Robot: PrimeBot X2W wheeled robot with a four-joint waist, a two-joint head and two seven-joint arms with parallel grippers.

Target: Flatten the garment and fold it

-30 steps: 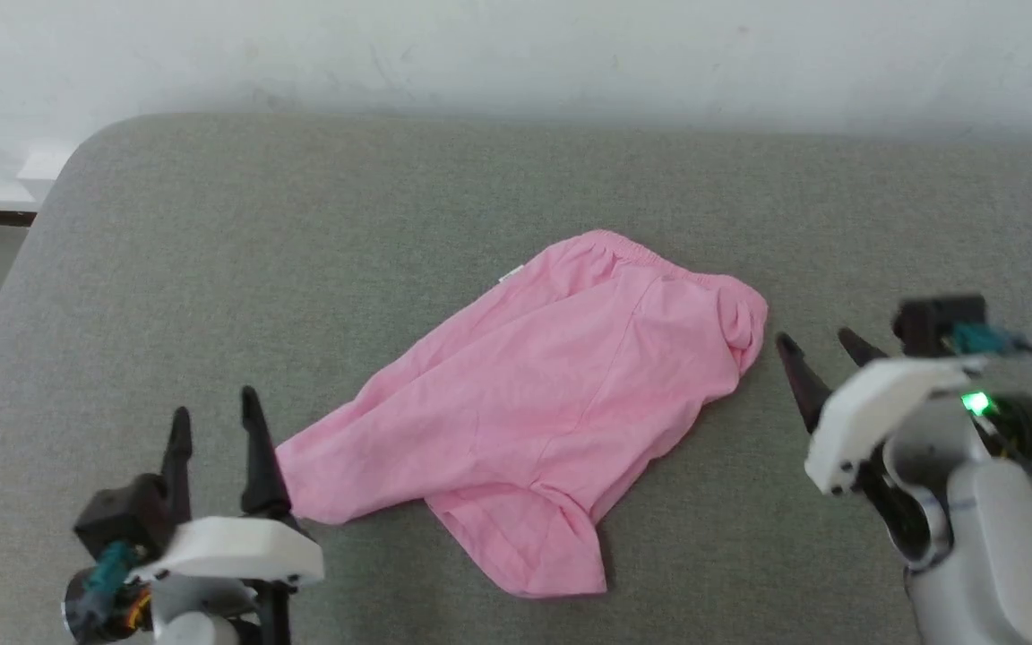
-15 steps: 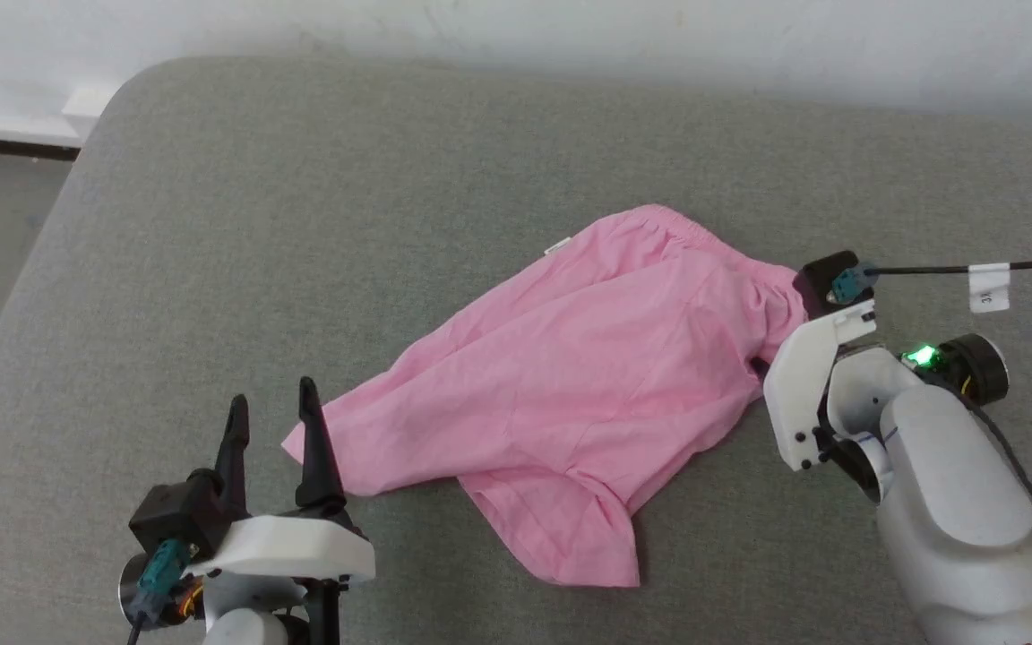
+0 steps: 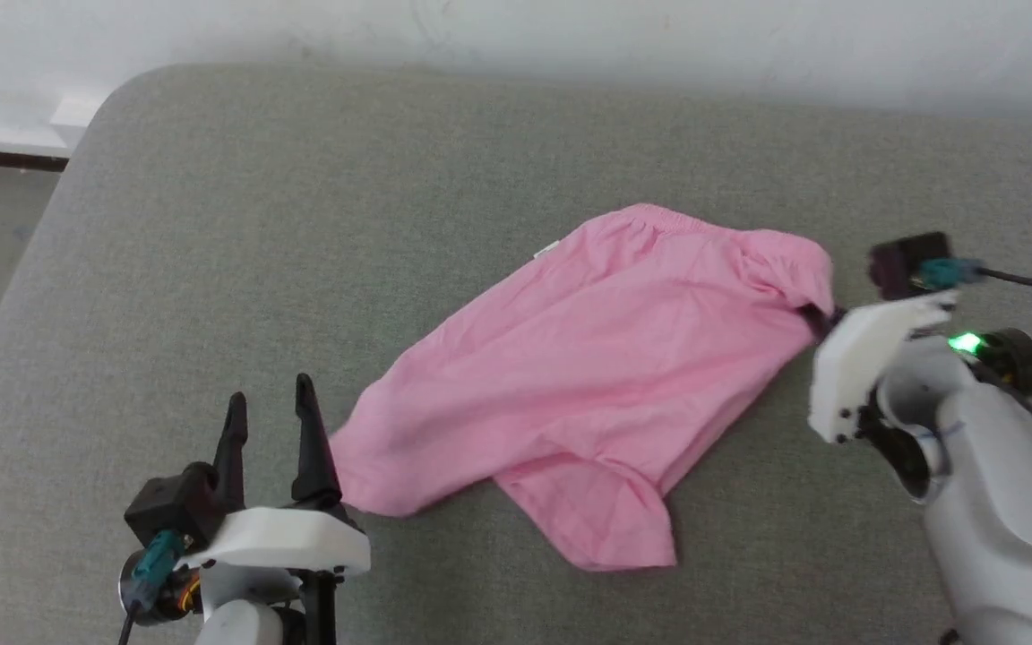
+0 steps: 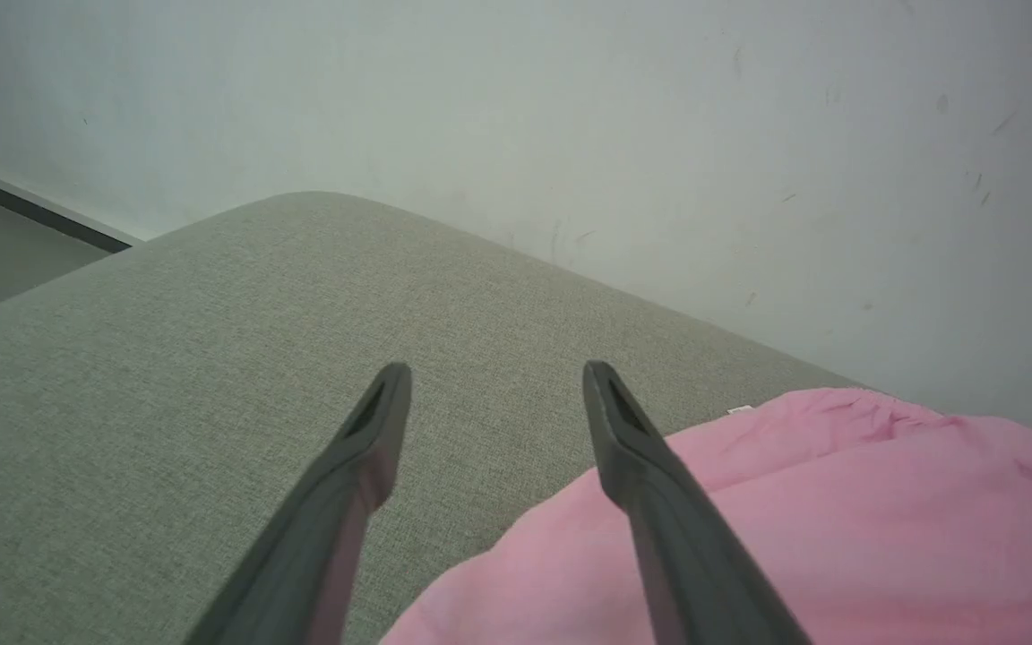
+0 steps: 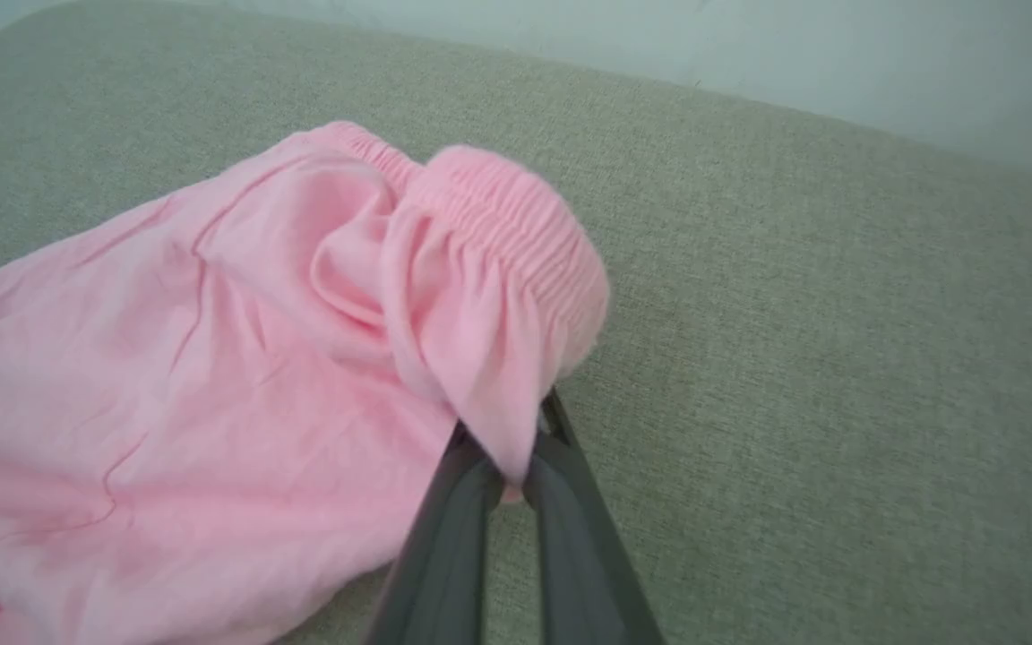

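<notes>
Right wrist view. Clamped the jaws of right gripper (image 5: 509,475) on a thin fold under the waistband (image 5: 516,233) of pink shorts (image 3: 597,376), rumpled on the grey cushion (image 3: 301,224). Held the jaws of left gripper (image 3: 270,391) wide and empty beside the hem. Risked slippage: shallow bite, a hard pull.

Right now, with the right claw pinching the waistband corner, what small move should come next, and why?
Probably shift the left claw slightly right onto the garment and close it. The right claw is shut on the gathered waistband, while the left stands open beside the cloth, gripping nothing; two grips would let it be pulled flat.
</notes>
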